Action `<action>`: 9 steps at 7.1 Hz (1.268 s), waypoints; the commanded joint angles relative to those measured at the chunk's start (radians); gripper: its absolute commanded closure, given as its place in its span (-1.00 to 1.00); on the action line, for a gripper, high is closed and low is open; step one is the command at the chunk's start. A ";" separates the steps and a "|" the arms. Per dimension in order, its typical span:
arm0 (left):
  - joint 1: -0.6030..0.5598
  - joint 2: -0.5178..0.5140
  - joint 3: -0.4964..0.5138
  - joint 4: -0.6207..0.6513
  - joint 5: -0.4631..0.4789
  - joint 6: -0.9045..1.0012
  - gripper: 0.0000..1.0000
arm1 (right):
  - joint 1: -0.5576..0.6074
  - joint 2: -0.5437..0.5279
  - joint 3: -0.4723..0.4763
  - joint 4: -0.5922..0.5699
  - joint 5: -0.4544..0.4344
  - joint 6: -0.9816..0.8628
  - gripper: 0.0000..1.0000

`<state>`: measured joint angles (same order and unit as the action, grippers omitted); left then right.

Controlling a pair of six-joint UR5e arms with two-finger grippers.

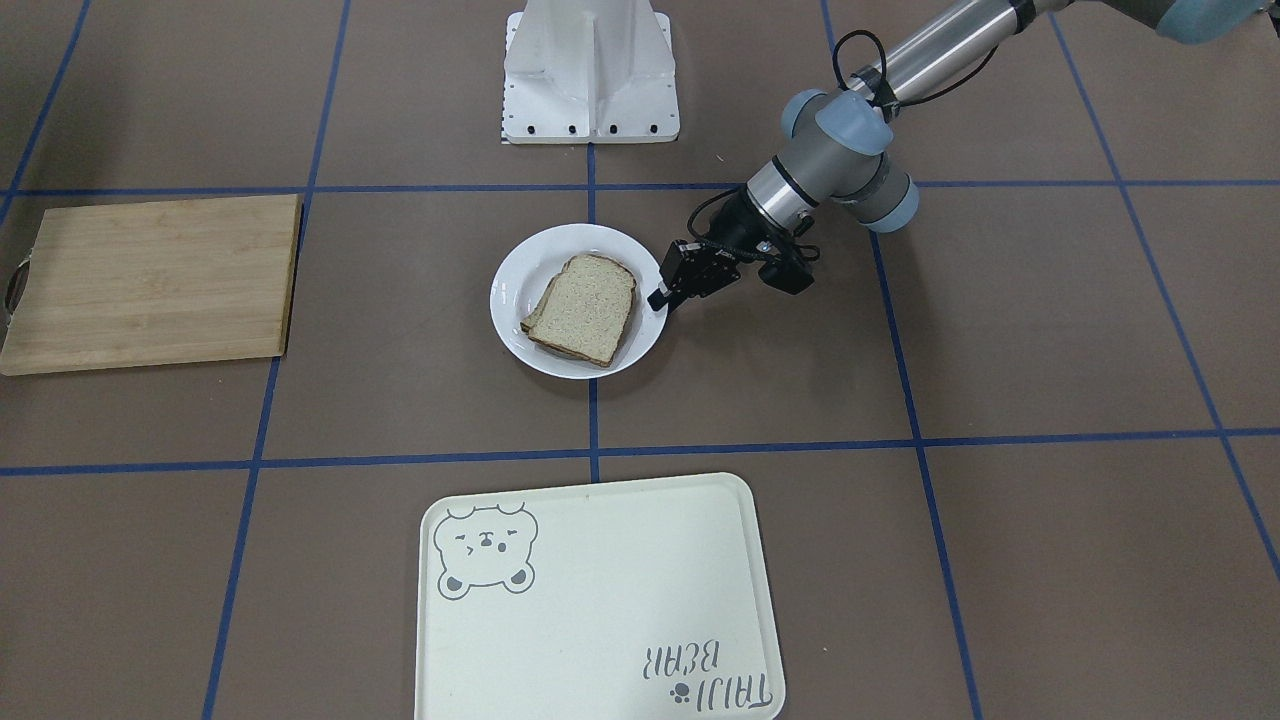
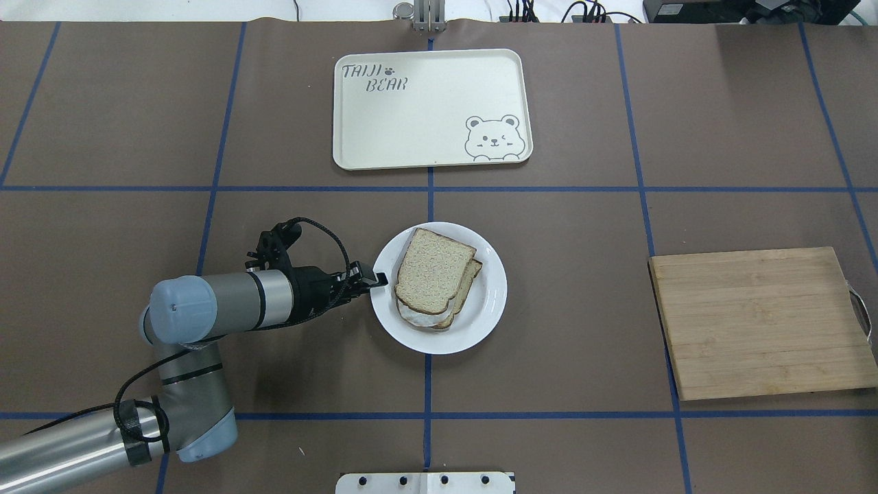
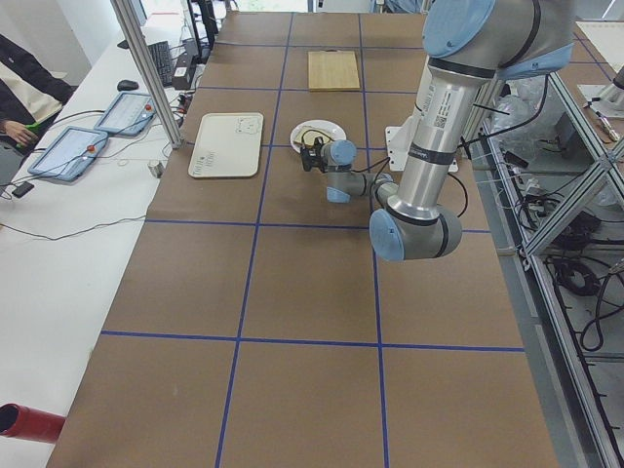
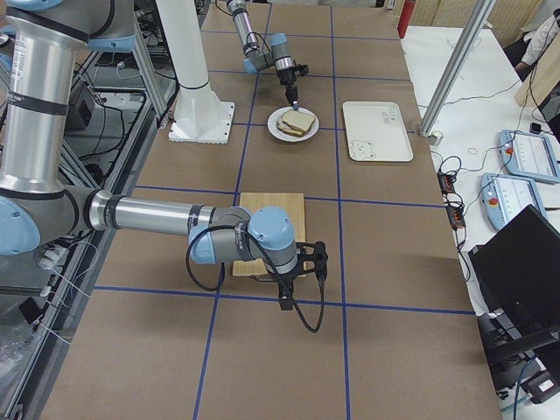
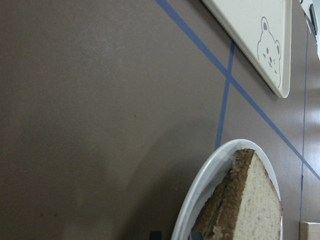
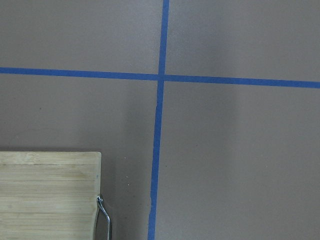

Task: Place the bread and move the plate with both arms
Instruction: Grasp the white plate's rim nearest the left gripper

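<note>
The plain bread slice (image 2: 432,271) lies on the white plate (image 2: 490,302) at the table's middle, on top of a second slice with egg white showing under it. My left gripper (image 2: 376,279) is at the plate's left rim, and its jaws stand close together over that rim. In the left wrist view the plate rim (image 5: 200,185) runs between the two fingertips, with the bread (image 5: 255,200) just beyond. In the front view the left gripper (image 1: 662,297) touches the plate (image 1: 515,290). My right gripper (image 4: 284,304) shows only in the right side view, by the cutting board; it is open.
The cream bear tray (image 2: 425,110) lies at the far side of the table, straight beyond the plate. A wooden cutting board (image 2: 761,322) with a metal handle lies at the right. The robot's white base (image 1: 590,80) stands at the near edge.
</note>
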<state>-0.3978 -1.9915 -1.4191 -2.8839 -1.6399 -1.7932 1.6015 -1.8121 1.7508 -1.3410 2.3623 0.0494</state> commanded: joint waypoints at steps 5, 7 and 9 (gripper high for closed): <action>0.025 -0.016 -0.007 -0.005 0.002 -0.005 1.00 | 0.000 -0.001 -0.001 -0.001 0.002 0.001 -1.00; 0.025 -0.021 -0.059 -0.006 0.002 -0.021 1.00 | 0.000 -0.001 -0.002 0.000 0.000 0.001 -1.00; 0.024 -0.023 -0.090 -0.052 0.082 -0.070 1.00 | 0.000 0.000 -0.002 0.000 0.000 0.001 -1.00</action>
<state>-0.3742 -2.0122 -1.4929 -2.9089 -1.6102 -1.8400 1.6015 -1.8122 1.7484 -1.3415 2.3624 0.0506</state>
